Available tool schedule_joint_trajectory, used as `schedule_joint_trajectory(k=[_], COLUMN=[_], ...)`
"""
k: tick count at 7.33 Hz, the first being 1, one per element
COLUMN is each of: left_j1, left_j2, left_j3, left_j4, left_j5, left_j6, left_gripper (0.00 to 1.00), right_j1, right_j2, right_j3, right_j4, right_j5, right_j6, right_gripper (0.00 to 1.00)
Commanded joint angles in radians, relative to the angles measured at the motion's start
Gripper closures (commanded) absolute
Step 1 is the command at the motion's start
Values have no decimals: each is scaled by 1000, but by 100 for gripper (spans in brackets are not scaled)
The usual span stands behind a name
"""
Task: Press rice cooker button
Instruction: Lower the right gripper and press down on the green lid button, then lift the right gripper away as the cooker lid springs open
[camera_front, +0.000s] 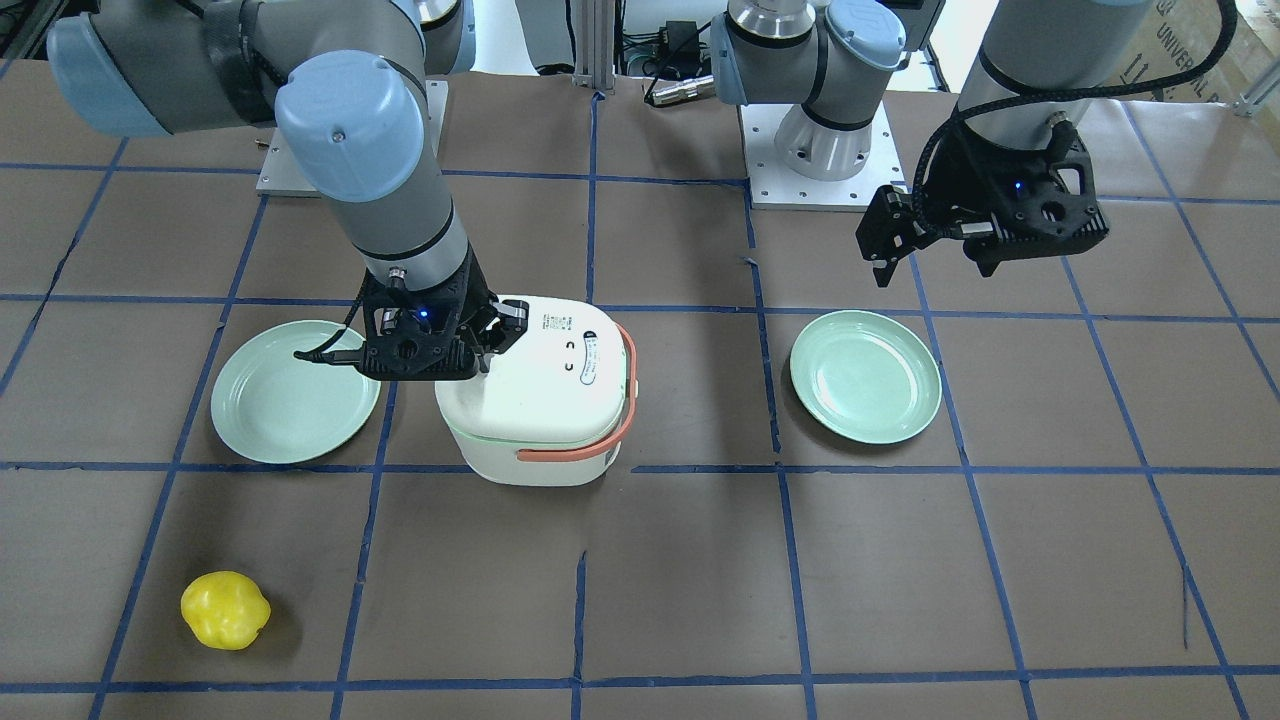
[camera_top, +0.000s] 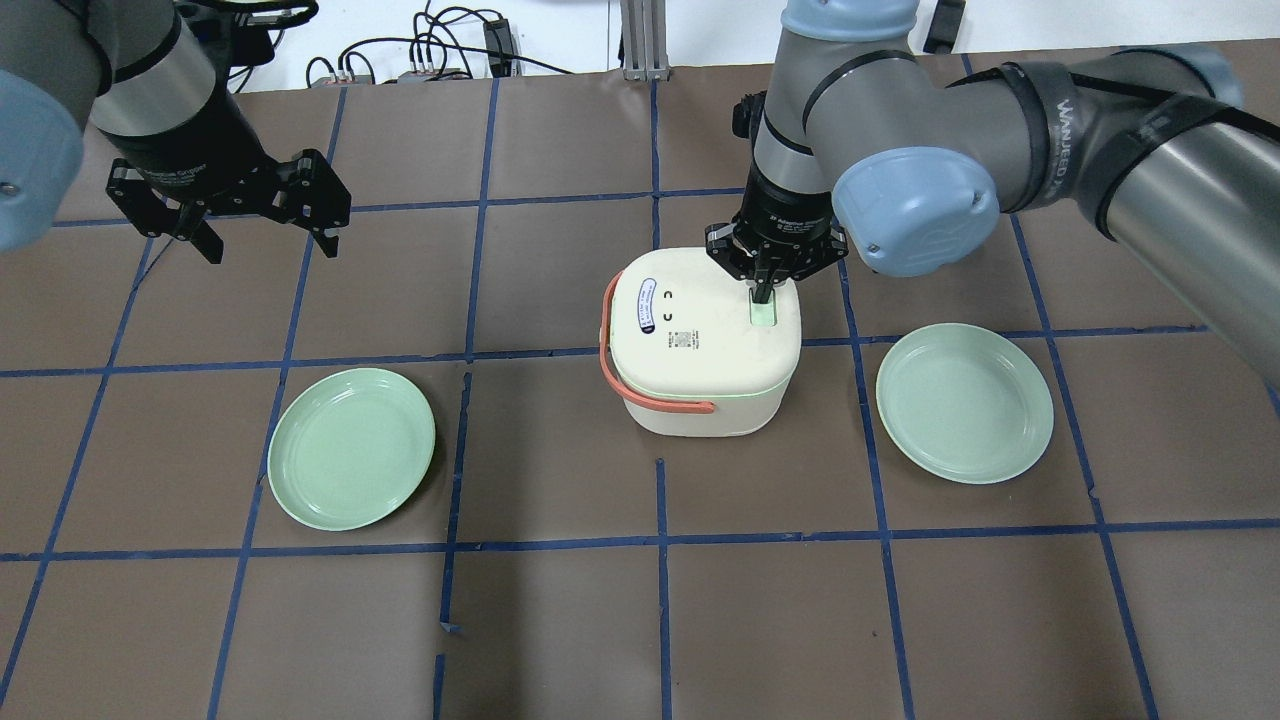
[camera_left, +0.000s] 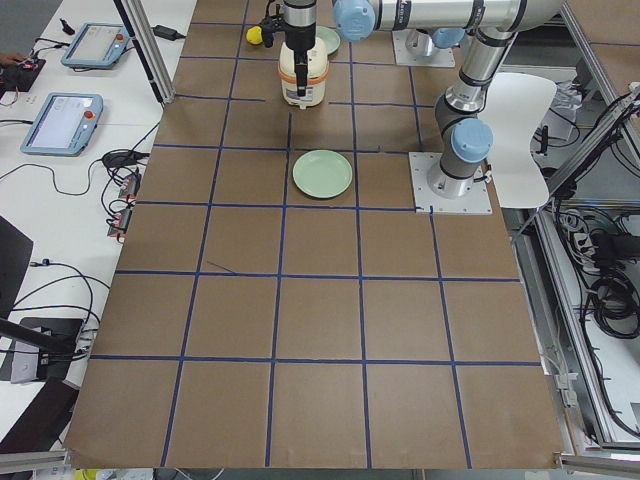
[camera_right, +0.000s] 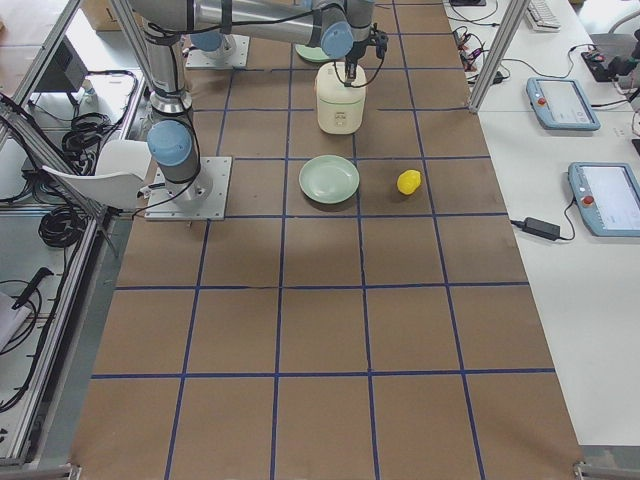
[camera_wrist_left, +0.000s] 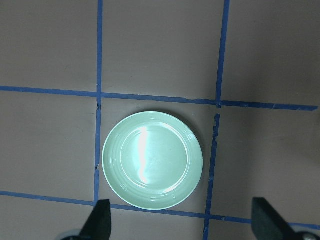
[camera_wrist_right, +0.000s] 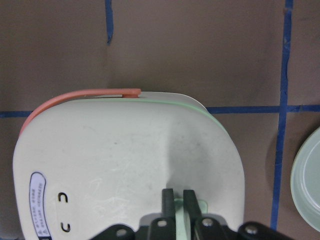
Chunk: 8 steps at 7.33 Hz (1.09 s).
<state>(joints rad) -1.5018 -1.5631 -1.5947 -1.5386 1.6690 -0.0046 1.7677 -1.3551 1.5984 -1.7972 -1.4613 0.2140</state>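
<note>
A brown paper-covered table (camera_left: 320, 320) carries blue tape grid lines (camera_left: 361, 277). A white plastic chair (camera_left: 525, 120) stands at its right, a white workbench (camera_left: 60, 230) at its left.

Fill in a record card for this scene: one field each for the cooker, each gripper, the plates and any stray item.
Rice cooker: white, orange handle, lid shut, mid-table
Right gripper: fingers together, tips at the green button
Left gripper: open, in the air, away from the cooker
Plates: left plate, right plate, green, empty, flanking cooker
Stray: yellow fruit, operators' side
</note>
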Motion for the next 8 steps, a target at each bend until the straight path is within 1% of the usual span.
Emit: schedule_joint_trajectory(k=[1, 2, 3, 4, 5, 6, 7, 8], left_j1=[0, 0, 0, 0, 0, 0, 0, 0], left_j2=[0, 0, 0, 0, 0, 0, 0, 0], left_j3=[-1, -1, -1, -1, 1, -1, -1, -1], left_j4=[0, 0, 0, 0, 0, 0, 0, 0], left_j5=[0, 0, 0, 0, 0, 0, 0, 0], left_j6=[0, 0, 0, 0, 0, 0, 0, 0], left_gripper=[0, 0, 0, 0, 0, 0, 0, 0], right_j1=[-5, -17, -24, -49, -88, -97, -111, -132], right_j2=[-3, 11, 17, 17, -1, -30, -59, -68], right_j3=[-145, -225, -273, -293, -304, -305, -304, -301], right_j4=[163, 229, 252, 278, 315, 364, 374, 365], right_j5=[9, 1, -7, -7, -8, -19, -84, -99], right_j6=[2, -1, -4, -8, -13, -34, -75, -123], right_gripper=[62, 56, 53, 52, 52, 50, 47, 46])
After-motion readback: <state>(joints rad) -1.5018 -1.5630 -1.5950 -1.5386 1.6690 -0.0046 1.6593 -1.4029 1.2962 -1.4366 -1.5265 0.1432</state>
